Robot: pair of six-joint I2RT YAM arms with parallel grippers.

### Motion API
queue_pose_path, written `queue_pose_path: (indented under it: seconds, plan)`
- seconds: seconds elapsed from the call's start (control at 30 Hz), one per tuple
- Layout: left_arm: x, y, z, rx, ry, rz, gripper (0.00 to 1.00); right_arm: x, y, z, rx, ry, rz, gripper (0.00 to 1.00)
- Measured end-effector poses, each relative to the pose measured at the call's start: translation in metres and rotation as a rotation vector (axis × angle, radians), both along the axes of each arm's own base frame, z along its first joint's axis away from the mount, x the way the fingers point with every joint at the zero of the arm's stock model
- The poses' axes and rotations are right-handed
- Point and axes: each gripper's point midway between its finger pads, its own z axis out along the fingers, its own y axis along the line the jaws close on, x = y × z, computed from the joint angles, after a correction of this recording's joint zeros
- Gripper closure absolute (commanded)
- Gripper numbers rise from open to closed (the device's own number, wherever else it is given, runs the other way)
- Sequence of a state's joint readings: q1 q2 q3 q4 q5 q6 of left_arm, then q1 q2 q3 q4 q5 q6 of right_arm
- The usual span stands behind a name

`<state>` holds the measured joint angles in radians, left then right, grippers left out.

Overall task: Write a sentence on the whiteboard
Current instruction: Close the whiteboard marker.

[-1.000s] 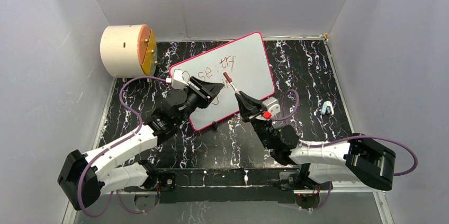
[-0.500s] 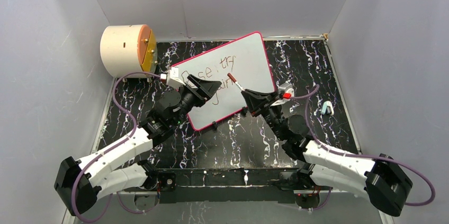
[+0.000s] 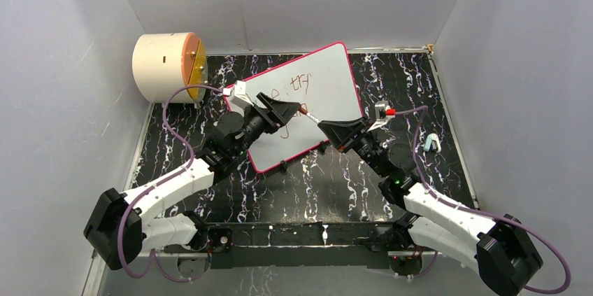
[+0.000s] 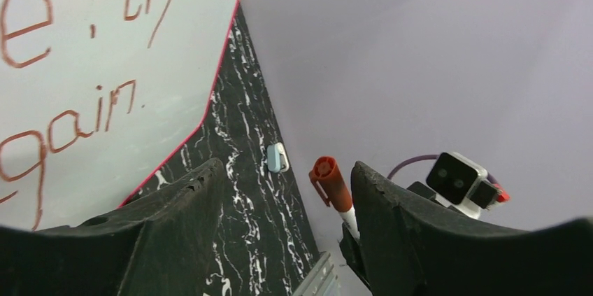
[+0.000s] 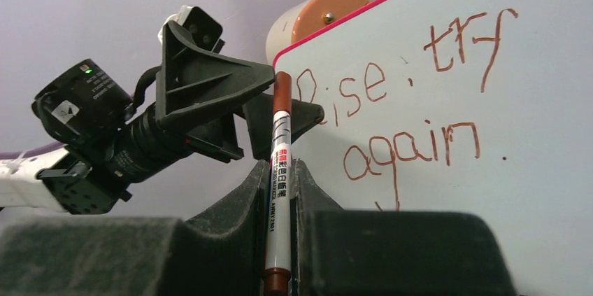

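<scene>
The whiteboard [image 3: 332, 75] lies tilted at the back middle, its rim pink-red. The sentence [image 3: 301, 85] "Rise, try again" is on it in reddish-brown, in two lines. It also shows in the left wrist view [image 4: 77, 72] and the right wrist view [image 5: 412, 110]. My right gripper [image 3: 324, 125] [image 5: 280, 166] is shut on a white marker [image 5: 279, 145] with a brown-red cap [image 4: 330, 182]. My left gripper [image 3: 296, 108] [image 4: 287, 170] is open over the board. The marker's capped end stands between its fingers, close to the right finger [image 4: 391, 198].
A cream cylinder with an orange face [image 3: 168, 65] stands at the back left, beside the board's corner. A small light-blue object [image 3: 431, 143] [image 4: 277, 157] lies on the black marbled table [image 3: 398, 86] at the right. Grey walls close in three sides.
My right gripper has turned, and the marker has tipped towards the left gripper. My left gripper's open jaws now stand round the cap.
</scene>
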<state>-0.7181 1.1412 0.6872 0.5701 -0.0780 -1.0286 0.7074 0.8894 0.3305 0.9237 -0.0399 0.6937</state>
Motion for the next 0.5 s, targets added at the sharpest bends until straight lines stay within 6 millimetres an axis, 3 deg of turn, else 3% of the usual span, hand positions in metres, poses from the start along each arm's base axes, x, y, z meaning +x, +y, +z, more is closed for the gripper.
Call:
queue_pose_path:
  seconds: [0.2,0.5]
  plan:
    - [-0.002,-0.011,0.012,-0.052,-0.041,-0.060,0.51,-0.007,0.003,0.008,0.056,0.023,0.067,1.00]
    - [-0.009,-0.022,0.030,-0.132,-0.082,-0.131,0.93,-0.008,0.004,0.010,0.103,0.063,0.113,1.00]
